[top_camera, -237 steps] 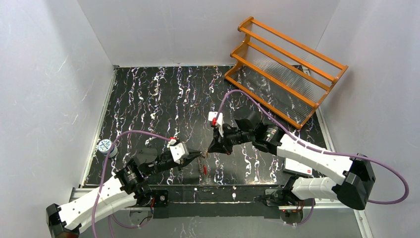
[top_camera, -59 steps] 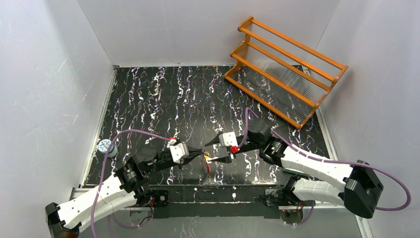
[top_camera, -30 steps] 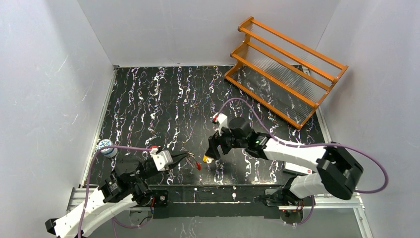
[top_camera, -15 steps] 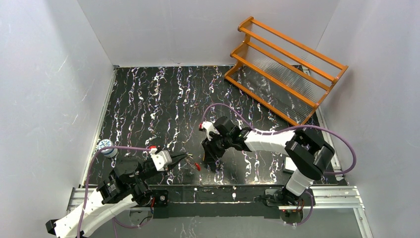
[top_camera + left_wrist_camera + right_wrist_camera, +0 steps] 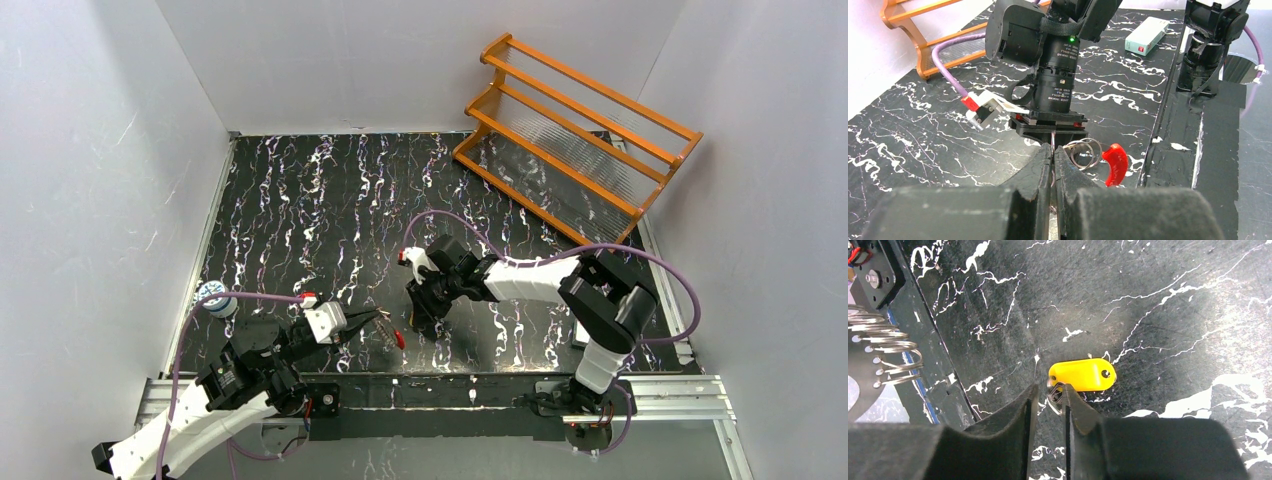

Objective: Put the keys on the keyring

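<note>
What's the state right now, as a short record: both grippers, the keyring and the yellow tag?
left gripper: shut on the wire of the keyring
keyring: coils and red tag jut out past the left gripper
right gripper: pointing down, jaws narrowly apart around the metal end of the yellow tag; grip unclear
yellow tag: lying flat on the table
joined: no, keyring and yellow tag are apart

My left arm [image 5: 185, 425] and right arm [image 5: 525, 280] are white shells with black joints, trailing purple cables [image 5: 950, 75], ending in black tapered fingers [image 5: 1040, 167].
</note>
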`<state>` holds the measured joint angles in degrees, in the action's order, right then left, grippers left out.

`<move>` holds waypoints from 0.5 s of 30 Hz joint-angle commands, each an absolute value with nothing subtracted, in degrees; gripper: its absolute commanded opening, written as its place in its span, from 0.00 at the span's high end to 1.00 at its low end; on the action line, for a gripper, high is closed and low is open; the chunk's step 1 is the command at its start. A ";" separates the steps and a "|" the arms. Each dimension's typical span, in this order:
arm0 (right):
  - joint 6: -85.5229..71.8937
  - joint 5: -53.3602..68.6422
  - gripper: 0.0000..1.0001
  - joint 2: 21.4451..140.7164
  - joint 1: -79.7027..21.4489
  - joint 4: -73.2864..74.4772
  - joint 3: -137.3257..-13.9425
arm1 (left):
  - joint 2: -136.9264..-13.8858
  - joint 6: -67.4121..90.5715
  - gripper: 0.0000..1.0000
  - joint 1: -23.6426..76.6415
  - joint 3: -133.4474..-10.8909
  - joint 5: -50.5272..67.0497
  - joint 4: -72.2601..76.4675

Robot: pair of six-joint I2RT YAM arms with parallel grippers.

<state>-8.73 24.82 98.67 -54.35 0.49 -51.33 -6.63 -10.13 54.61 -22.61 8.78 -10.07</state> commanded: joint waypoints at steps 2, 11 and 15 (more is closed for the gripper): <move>-8.00 26.33 0.77 100.23 -54.21 1.23 -53.13 | -7.01 -9.25 1.00 54.76 -22.86 9.59 -7.57; -7.48 26.74 0.99 97.40 -54.22 0.44 -52.09 | -7.12 -9.23 1.00 54.76 -22.68 9.67 -7.12; -6.62 26.02 0.99 93.78 -53.74 1.08 -51.66 | -7.34 -9.14 1.00 54.76 -22.75 9.61 -7.16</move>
<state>-8.36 25.85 99.02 -54.33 0.62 -51.62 -6.76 -9.39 54.61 -22.57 9.04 -9.37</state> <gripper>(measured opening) 0.031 0.015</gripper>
